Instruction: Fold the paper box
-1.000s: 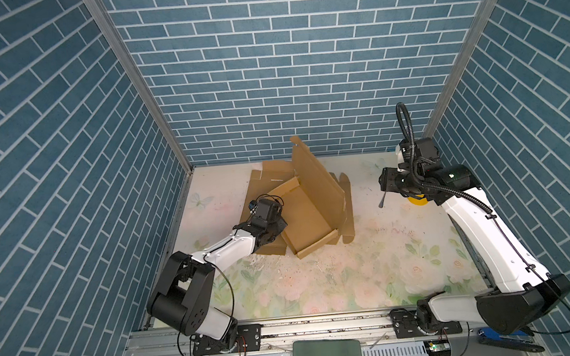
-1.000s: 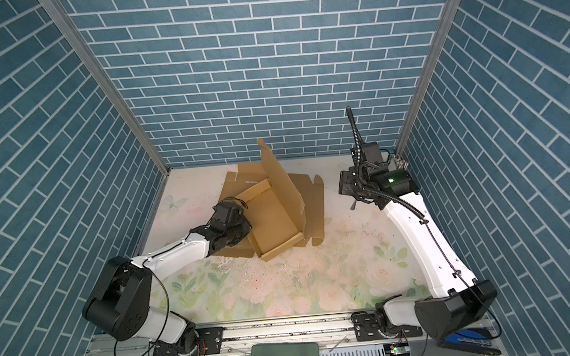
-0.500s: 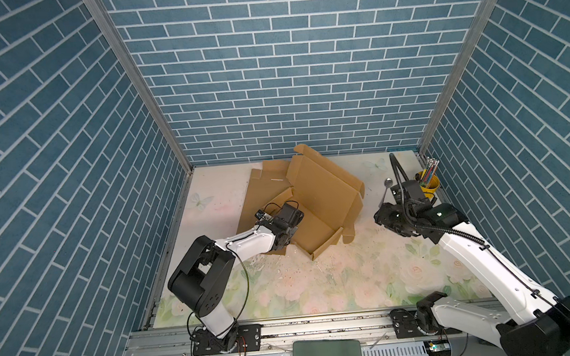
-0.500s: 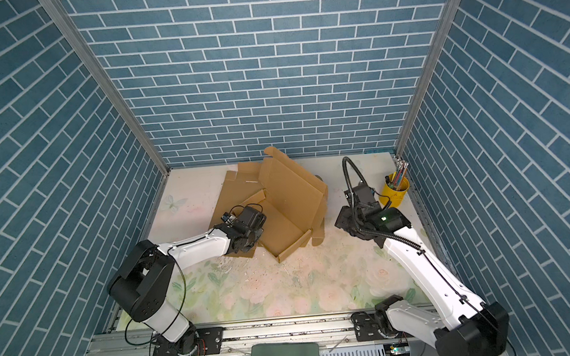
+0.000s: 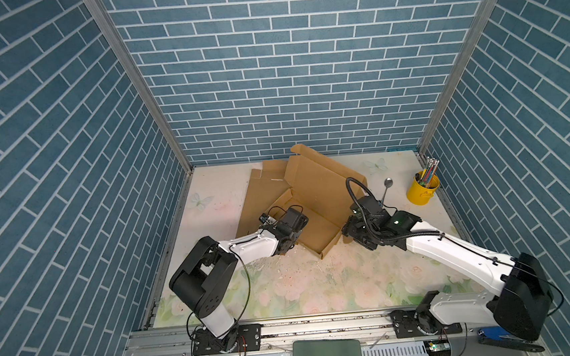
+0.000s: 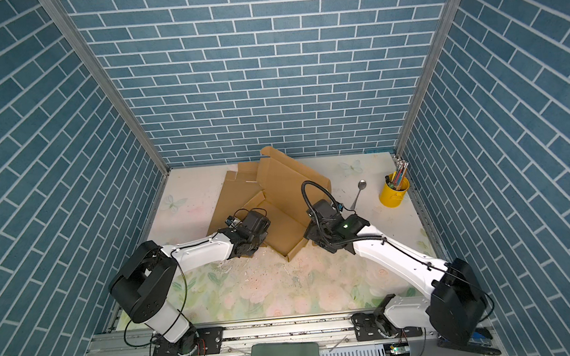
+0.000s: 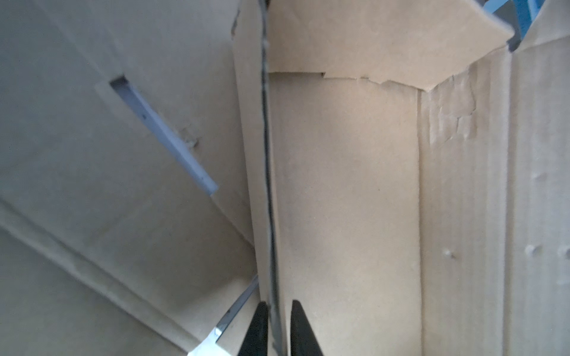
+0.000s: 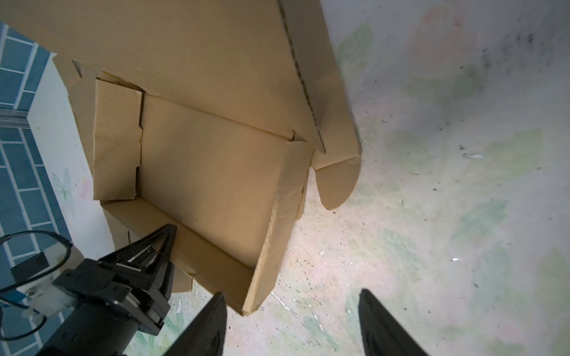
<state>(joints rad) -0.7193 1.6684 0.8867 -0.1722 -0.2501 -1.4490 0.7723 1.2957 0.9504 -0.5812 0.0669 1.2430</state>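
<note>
I have the paper box (image 5: 316, 197) at the back middle of the floral table (image 5: 302, 288), tray part down and its big lid panel tilted up towards the rear wall. My left gripper (image 7: 279, 329) is nearly closed, with the tray's near side wall loose between its fingers (image 7: 300, 326). My right gripper (image 8: 293, 326) hangs wide apart and empty, just beside the tray's front corner, not touching it. Behind the right wrist lies a spoon (image 6: 359, 194). A yellow cup (image 6: 394, 193) of pens stands at the far right corner, well apart from the box.
</note>
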